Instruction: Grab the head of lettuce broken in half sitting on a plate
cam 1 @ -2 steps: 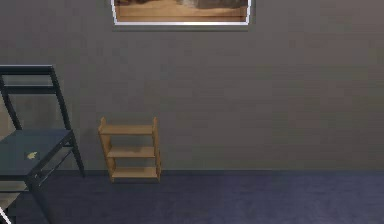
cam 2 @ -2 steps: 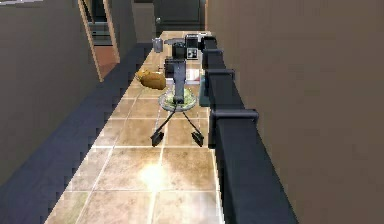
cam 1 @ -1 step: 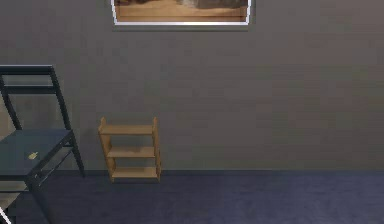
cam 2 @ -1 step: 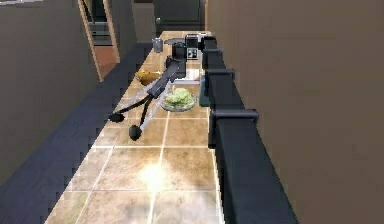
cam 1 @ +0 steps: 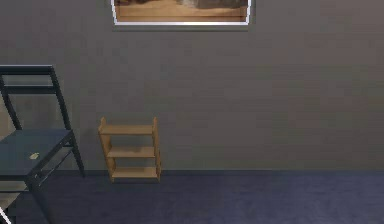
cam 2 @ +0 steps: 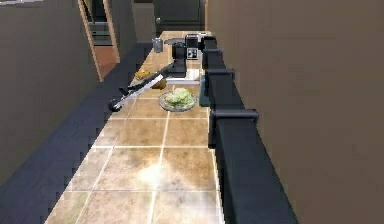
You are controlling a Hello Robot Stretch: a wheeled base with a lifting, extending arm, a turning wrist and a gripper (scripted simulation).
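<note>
A pale green, leafy lump that looks like lettuce lies on a small clear plate on the tan tiled countertop. The arm, a dark square bar, runs up the arm side view just right of the plate. At its far end the gripper's dark body sits beyond the plate, and its thin fingers slant down to the left, so the gripper ends left of the plate. With the counter behind the fingers, I cannot tell whether it holds anything.
A yellow-brown object lies on the counter beyond the plate, with small dark and grey items farther back. In the forward view, a dark chair stands at the left, a small wooden shelf against the wall, and a framed picture above.
</note>
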